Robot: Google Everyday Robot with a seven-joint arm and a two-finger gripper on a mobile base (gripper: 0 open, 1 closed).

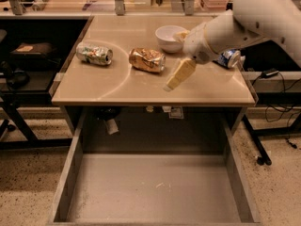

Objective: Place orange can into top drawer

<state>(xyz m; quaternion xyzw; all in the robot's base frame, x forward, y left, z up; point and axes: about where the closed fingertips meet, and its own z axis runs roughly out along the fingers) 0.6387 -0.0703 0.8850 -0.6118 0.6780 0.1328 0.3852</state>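
Beside end effector (170,84), orange can (147,60) crosswise

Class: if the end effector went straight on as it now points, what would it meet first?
Probably the tabletop near the orange can; the end effector hangs above it, slanting down. Depth is unclear.

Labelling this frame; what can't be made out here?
Camera view:
Blue can: mostly behind the arm.
Top drawer: front cut off by the bottom edge.
Bowl: right rim behind the arm.
Gripper, above the table right of the orange can: far side unseen.
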